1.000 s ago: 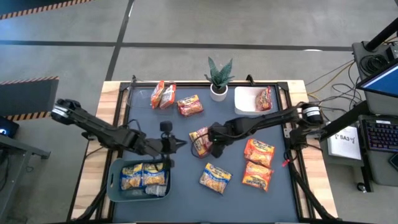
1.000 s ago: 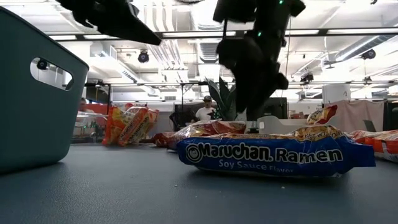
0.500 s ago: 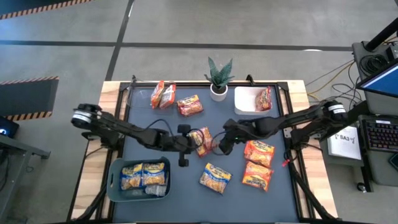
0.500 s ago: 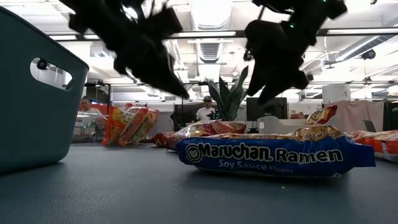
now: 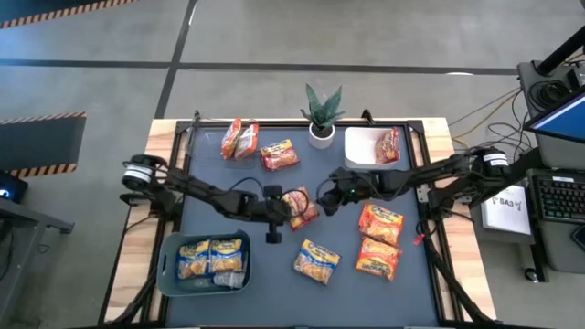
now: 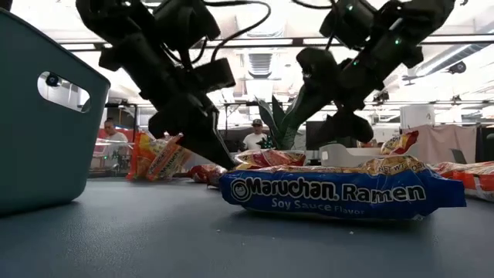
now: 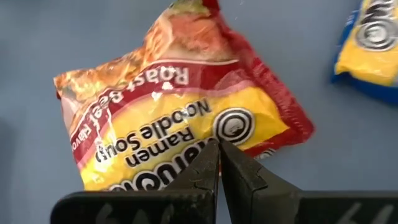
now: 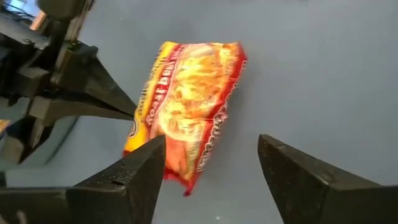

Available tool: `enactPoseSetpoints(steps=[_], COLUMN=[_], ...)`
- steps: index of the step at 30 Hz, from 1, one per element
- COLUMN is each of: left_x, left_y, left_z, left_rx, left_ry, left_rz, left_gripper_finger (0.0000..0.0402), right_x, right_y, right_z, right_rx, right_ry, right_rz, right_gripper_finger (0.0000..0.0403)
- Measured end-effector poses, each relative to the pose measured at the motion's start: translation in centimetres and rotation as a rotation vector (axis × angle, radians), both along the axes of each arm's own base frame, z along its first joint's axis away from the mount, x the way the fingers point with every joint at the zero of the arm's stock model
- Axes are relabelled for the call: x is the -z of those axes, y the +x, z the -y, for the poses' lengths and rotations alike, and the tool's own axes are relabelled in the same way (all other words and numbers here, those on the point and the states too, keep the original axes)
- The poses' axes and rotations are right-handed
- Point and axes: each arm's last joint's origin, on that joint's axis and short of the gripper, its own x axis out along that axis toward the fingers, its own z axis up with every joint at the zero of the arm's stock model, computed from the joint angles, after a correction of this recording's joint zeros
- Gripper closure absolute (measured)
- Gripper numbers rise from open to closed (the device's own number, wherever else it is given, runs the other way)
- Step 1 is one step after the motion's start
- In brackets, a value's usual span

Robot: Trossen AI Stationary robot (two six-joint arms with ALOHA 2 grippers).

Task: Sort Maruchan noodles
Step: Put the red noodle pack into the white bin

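Jaws of the left gripper (image 7: 219, 163) are pressed together with nothing between them, their tips at the edge of a crinkly red-and-yellow plastic roast-beef ramen packet (image 5: 300, 206) lying mid-counter, while the right gripper (image 8: 211, 163) hangs just beside that packet on its other side with jaws spread wide and empty. Near them on the dark grey counter (image 5: 274, 274) lie a blue-and-yellow soy-sauce packet (image 6: 340, 193) and two orange packets (image 5: 378, 239). Farther out, a grey-blue plastic bin (image 5: 169, 274) holds more yellow-and-blue packets.
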Motion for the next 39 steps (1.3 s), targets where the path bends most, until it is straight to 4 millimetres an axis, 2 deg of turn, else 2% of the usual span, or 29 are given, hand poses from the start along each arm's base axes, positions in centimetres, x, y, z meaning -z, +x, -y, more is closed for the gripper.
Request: enactPoseSetpoints(steps=[11, 19, 26, 33, 39], left_x=[1.4, 1.4, 1.4, 1.4, 1.2], left_y=[0.4, 0.4, 0.4, 0.3, 0.3], left_z=[-0.5, -0.5, -0.5, -0.5, -0.5], left_rx=[-0.038, -0.039, -0.042, -0.043, -0.042], left_ry=[-0.013, -0.014, -0.016, -0.016, -0.016], left_rz=[-0.029, -0.03, -0.031, -0.031, -0.032], left_gripper_finger=[0.0402, 0.0402, 0.0402, 0.0402, 0.0402], right_x=[3.2, 5.4, 6.3, 6.2, 6.2], right_y=[2.3, 4.3, 5.8, 5.9, 5.9], right_z=[1.3, 1.7, 1.8, 1.7, 1.7], right_rx=[-0.026, -0.082, -0.114, -0.142, -0.152], right_ry=[0.078, 0.113, 0.094, 0.1, 0.099], right_rz=[0.045, 0.146, 0.176, 0.18, 0.183], right_gripper_finger=[0.0095, 0.0089, 0.0119, 0.0188, 0.0226])
